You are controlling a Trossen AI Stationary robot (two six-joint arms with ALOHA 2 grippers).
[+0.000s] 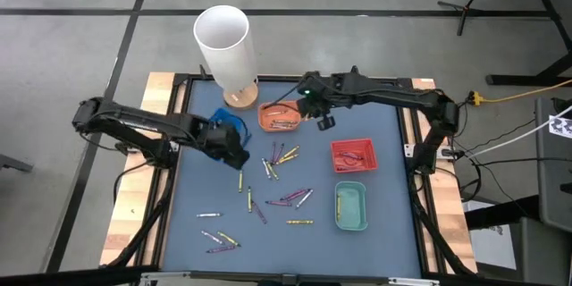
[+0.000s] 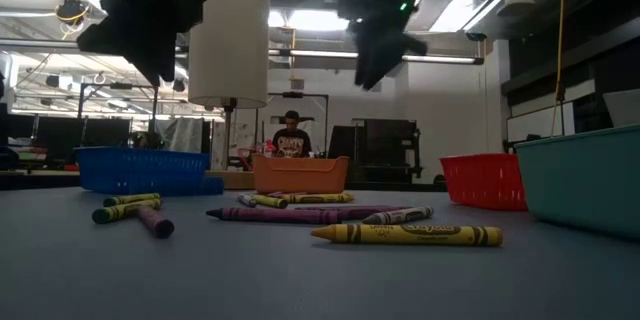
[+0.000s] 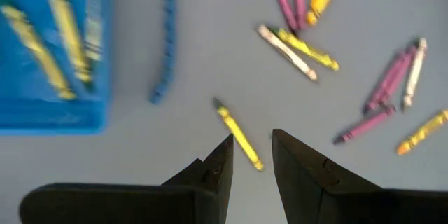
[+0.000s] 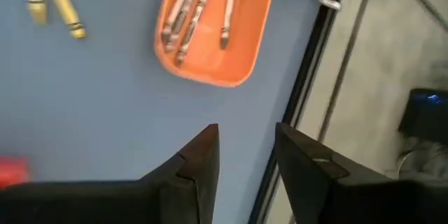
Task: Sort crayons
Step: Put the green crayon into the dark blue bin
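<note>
We see left end effector [image 3: 250, 155] open, empty, hovering right over lone thin yellow wax crayon [image 3: 239, 136] on blue table [image 1: 375, 241]; crayon axis slanted across finger gap. Right end effector [image 4: 245, 150] open, empty, beside orange plastic tray [image 4: 231, 70].

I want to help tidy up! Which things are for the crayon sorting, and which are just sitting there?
For the job:
- loose crayons on the mat
- blue tray, orange tray, red tray, green tray
- left end effector, open above a yellow crayon
- right end effector, open, empty

Just there:
- white tube on its wooden base
</note>
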